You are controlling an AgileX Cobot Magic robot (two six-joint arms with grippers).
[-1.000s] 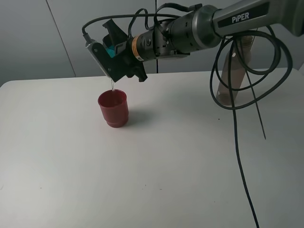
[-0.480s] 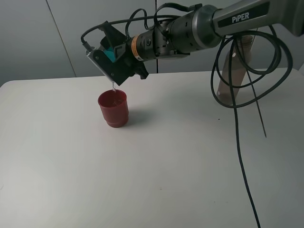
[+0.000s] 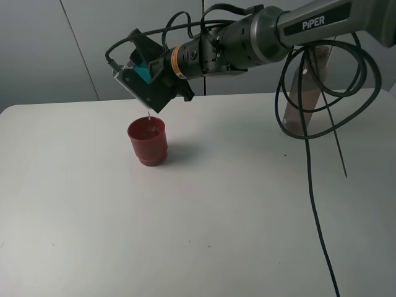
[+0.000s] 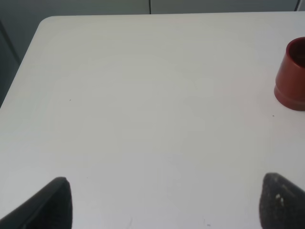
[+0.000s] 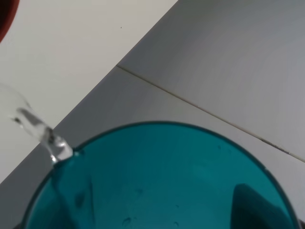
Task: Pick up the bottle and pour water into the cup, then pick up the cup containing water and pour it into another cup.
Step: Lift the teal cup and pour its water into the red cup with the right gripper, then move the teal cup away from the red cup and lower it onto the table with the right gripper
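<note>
My right gripper [image 3: 147, 80] is shut on the translucent teal cup [image 3: 143, 69] and holds it tipped steeply above the dark red cup [image 3: 148, 141], which stands upright on the white table [image 3: 204, 204]. A thin stream of water [image 3: 148, 115] falls from the teal cup's rim into the red cup. The right wrist view shows the teal cup's open mouth [image 5: 162, 181] with water [image 5: 40, 131] leaving its rim. The left wrist view shows the red cup [image 4: 293, 76] at the frame's edge, far from my left gripper [image 4: 162, 202], whose fingers stand wide apart. The bottle [image 3: 303, 99] stands at the back right, behind cables.
Black cables [image 3: 309, 173] hang from the right arm down across the right side of the table. A grey panelled wall [image 3: 62, 49] stands behind the table's far edge.
The right gripper has tipped the teal cup further. Water keeps running into the red cup.
</note>
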